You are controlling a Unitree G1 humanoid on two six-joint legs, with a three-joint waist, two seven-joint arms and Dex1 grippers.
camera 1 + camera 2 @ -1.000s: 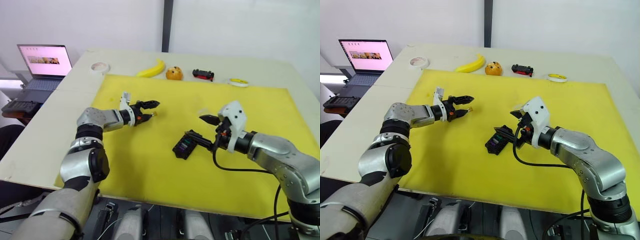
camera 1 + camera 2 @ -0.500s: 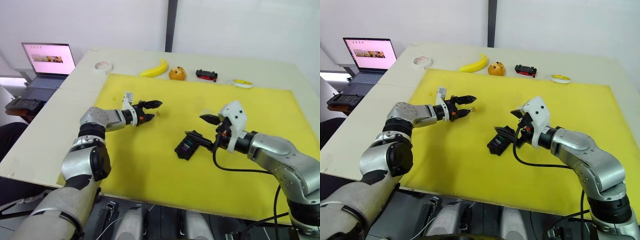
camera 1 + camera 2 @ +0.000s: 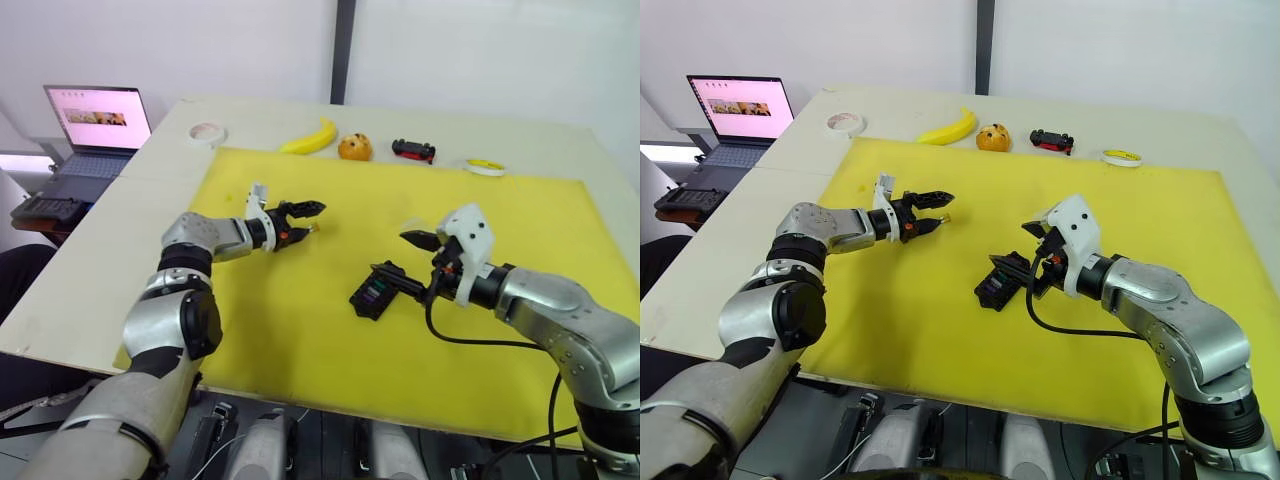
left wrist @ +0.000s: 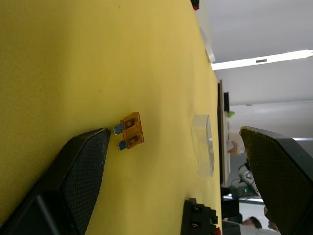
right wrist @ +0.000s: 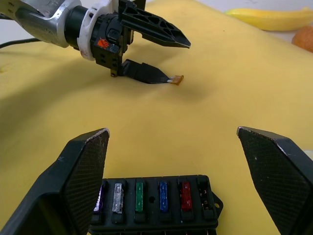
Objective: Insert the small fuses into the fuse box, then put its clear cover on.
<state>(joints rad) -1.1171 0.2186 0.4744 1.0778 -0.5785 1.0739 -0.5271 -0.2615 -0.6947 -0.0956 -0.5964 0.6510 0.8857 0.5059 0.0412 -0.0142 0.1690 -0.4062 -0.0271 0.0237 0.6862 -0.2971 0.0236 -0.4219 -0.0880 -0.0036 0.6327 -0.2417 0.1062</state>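
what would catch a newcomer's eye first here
Probably the left gripper, open over the yellow mat around a tiny orange fuse. Next, the black fuse box in front of the open right gripper, five coloured fuses already seated. The clear cover lies faint on the mat between them.

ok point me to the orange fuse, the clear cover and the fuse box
orange fuse (image 4: 133, 130), left wrist view, on its plastic body
clear cover (image 4: 203, 145), left wrist view, middle of its top face
fuse box (image 5: 154, 201), right wrist view, on its slotted top

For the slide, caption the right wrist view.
Open left gripper reaching an orange fuse, fuse box nearly filled.
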